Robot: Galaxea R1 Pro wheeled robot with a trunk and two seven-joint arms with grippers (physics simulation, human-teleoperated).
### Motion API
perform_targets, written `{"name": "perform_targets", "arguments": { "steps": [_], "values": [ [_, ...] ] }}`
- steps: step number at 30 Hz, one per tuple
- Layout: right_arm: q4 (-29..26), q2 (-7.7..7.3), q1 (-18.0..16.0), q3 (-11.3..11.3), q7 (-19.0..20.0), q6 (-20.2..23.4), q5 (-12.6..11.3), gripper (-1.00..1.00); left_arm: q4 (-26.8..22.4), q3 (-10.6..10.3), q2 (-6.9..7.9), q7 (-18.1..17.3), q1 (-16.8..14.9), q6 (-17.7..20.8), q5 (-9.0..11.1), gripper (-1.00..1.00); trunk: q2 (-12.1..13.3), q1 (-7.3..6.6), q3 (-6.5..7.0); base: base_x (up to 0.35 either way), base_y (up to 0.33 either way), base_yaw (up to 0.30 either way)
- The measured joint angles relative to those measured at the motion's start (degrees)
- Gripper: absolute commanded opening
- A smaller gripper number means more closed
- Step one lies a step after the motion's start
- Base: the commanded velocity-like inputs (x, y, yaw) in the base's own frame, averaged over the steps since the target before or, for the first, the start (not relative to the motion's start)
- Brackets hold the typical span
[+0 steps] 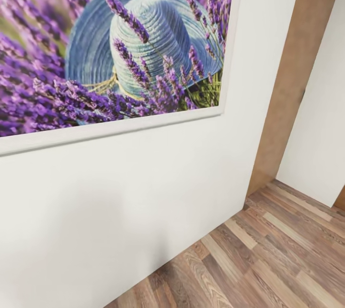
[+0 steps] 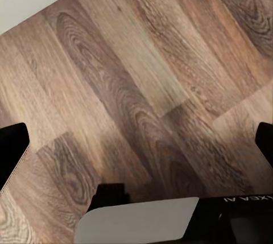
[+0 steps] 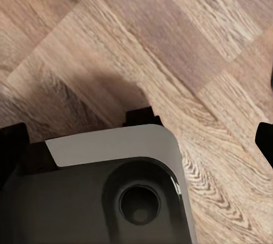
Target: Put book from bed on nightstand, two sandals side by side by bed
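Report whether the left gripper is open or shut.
Open: in the left wrist view the left gripper's dark fingertips sit at opposite edges, with only bare wood floor between them.

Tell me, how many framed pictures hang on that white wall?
1: a lavender-and-blue-hat picture in a white frame, high on the white wall at the head view's left. More may lie beyond the edges.

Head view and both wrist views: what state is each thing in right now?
Framed lavender picture: hanging on the wall, tilted in view.
White wall: bare below the frame.
Wood-plank floor: bare.
Left gripper: fingers spread, holding nothing.
Right gripper: fingers spread, holding nothing.
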Motion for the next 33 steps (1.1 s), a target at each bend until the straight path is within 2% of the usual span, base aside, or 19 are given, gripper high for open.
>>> {"name": "perform_targets", "arguments": {
  "steps": [5, 13, 33],
  "values": [
    [-0.01, 0.02, 0.00, -0.07, -0.01, 0.01, -0.02, 1.00, 0.03, 0.02, 0.00, -0.01, -0.02, 0.00, 0.05, 1.00, 0.00, 0.01, 0.00, 0.235, 0.000, 0.000],
    [-0.08, 0.14, 0.00, -0.09, -0.08, 0.02, -0.02, 1.00, 0.17, 0.03, -0.02, -0.01, -0.02, -0.01, 0.11, 1.00, 0.01, 0.03, 0.00, 0.040, 0.000, -0.032],
    [-0.11, 0.26, 0.00, -0.11, -0.25, 0.00, 0.01, 1.00, 0.20, 0.03, 0.00, -0.01, -0.01, 0.01, 0.20, 1.00, 0.00, 0.04, 0.00, 0.002, 0.000, -0.193]
  ]
}}
